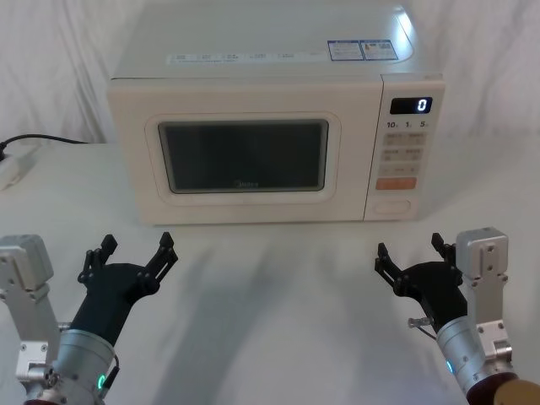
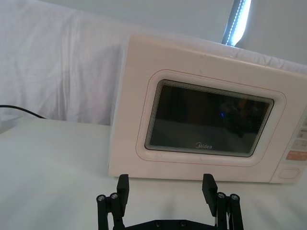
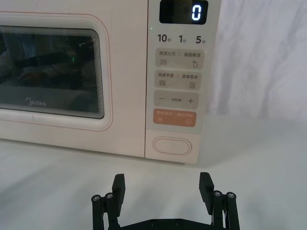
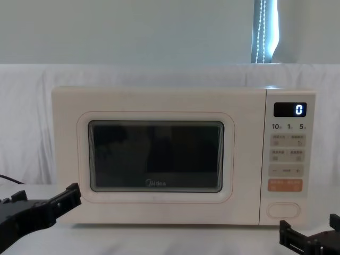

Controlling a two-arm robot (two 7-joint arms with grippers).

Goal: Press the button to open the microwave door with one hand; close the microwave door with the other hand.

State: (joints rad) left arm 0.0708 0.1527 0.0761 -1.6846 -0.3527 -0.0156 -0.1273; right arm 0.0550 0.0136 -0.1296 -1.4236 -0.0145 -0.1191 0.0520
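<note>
Your right pincer [image 1: 408, 256] hangs wide at lower right, the button [image 1: 392, 205] above it, apart. Your left pincer [image 1: 135, 255] gapes wide lower left, below the shut microwave door [image 1: 245, 155].

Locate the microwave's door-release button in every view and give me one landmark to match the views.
Head view: the button sits at the control panel's bottom, under the orange key.
Left wrist view: the button is near the picture's edge, beside the microwave door.
Right wrist view: the button lies beyond the right gripper.
Chest view: the button is low on the panel.
Shared landmark: the orange key directly above.
</note>
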